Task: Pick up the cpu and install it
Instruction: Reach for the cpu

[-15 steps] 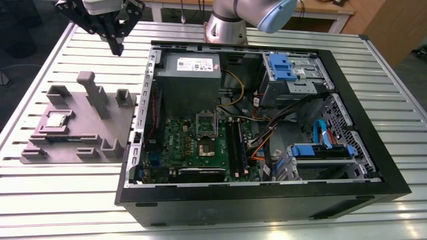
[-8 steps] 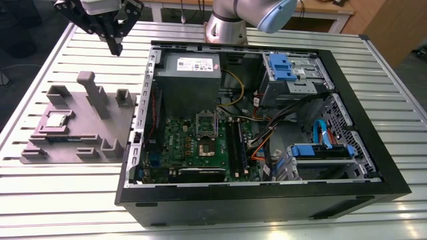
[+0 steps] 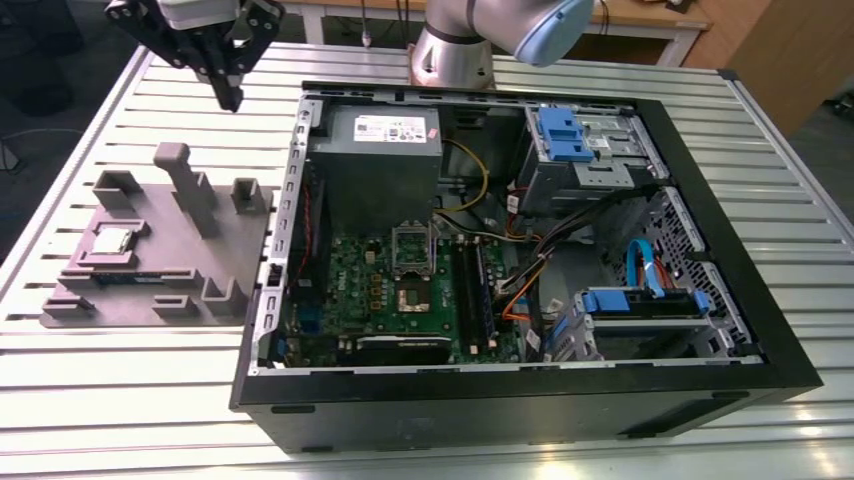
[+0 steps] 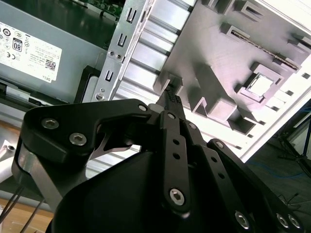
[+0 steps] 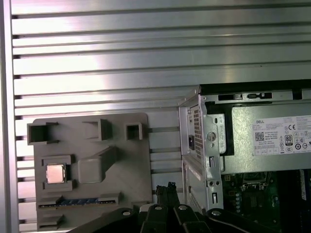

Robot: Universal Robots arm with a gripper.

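The cpu (image 3: 114,240) is a small silver square lying flat in a recess of the grey holder block (image 3: 227,250), at the exterior view's left, outside the computer case. It also shows in both wrist views, cpu (image 5: 56,173) and cpu (image 4: 260,86). My gripper (image 3: 230,98) hangs high above the table, beyond the block's far edge and apart from the cpu. Its black fingers (image 5: 160,190) are shut together with nothing between them, as the gripper (image 4: 172,98) also looks in the second wrist view. The motherboard's socket (image 3: 411,268) lies inside the case.
The open black computer case (image 3: 534,405) lies on its side on the slatted aluminium table (image 3: 134,400). Inside are a grey power supply (image 3: 380,150), a green motherboard (image 3: 354,275), cables and blue drive brackets (image 3: 567,135). Upright posts (image 3: 178,175) rise from the block, and a memory stick (image 5: 80,200) lies on it.
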